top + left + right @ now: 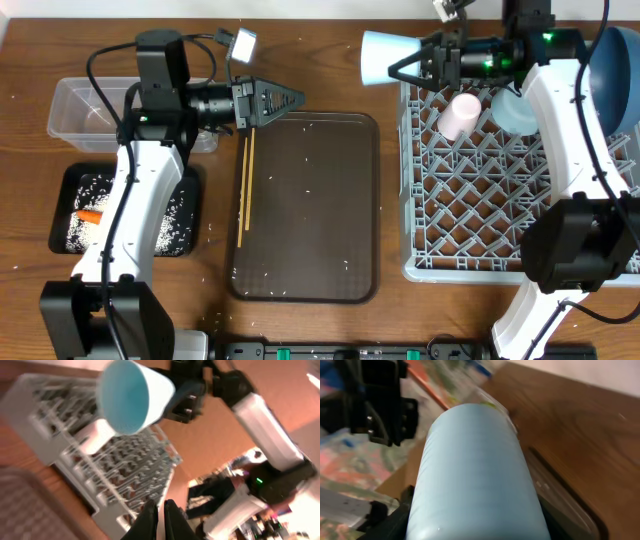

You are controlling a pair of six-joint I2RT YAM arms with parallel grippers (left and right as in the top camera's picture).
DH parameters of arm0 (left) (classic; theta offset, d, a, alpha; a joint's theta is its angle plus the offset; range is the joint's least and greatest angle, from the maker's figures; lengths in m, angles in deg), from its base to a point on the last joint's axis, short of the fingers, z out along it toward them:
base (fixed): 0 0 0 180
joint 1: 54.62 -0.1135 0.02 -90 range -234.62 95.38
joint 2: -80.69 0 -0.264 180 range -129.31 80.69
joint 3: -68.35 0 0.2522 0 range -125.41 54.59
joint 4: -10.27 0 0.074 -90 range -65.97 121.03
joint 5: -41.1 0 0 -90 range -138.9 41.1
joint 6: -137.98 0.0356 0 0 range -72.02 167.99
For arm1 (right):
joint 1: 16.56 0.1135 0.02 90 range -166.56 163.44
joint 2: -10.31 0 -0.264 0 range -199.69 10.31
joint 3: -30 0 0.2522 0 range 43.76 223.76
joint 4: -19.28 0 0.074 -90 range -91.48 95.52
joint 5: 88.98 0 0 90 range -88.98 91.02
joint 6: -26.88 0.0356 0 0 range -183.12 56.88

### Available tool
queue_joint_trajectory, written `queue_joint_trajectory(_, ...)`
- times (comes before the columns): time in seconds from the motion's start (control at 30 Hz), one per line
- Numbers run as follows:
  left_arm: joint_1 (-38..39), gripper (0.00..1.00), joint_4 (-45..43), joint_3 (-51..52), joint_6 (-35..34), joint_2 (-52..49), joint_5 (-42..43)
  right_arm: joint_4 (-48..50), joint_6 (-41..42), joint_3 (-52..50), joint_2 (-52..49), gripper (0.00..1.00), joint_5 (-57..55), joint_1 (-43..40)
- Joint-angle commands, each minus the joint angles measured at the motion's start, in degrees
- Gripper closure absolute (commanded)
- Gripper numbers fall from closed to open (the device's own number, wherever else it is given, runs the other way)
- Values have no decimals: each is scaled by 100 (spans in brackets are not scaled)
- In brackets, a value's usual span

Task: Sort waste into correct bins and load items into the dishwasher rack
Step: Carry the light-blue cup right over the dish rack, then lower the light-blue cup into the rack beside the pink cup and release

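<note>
Cup [378,57], light blue, smooth, tapered, lies sideways in R gripper [402,66]. Fingers clamp its base end and the mouth faces left, above rack's [410,200] far-left corner. Step: loading cup. Next, prob.: tip mouth down, lower betw. pegs by pink cup [460,115], release. L gripper [296,99] closed, empty, near chopsticks [244,190].

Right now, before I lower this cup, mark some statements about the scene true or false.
1. The right jaws hold the light blue cup on its side. True.
2. The carrot lies in the black tray, among rice. True.
3. The pink cup lies in that tray too. False: it is in the dishwasher rack.
4. The left jaws are shut, nothing between them. True.
5. The chopsticks are in the rack. False: they lie along the brown tray's left edge.
</note>
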Motion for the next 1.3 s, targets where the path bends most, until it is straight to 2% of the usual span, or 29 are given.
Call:
queue_joint_trajectory(0.0,-11,92,452,-28,101,39,-1419,-146,72,17,11,60,-610,-13)
queue_joint_trajectory(0.17,103,92,1714,-28,101,39,-4216,-396,367,17,142,60,-1497,-85)
queue_joint_trajectory(0.27,269,92,2149,-28,101,39,-5340,-595,610,17,367,60,-2430,-94)
queue_joint_trajectory(0.4,525,92,2406,-28,103,39,-6269,-907,1040,17,761,60,-3810,-92)
queue_joint_trajectory(0.6,872,92,2715,-28,120,39,-7108,-1565,1696,17,1217,61,-5731,-90)
queue_joint_trajectory(0.7,979,92,2852,-28,122,39,-7335,-1978,1882,17,1241,61,-6273,-90)
queue_joint_trajectory(1.03,1032,92,3108,15,122,37,-7416,-3244,2227,-17,1165,61,-6850,-79)
queue_joint_trajectory(1.27,1032,92,3121,76,122,37,-7416,-2938,2363,-595,1165,61,-6994,-55)
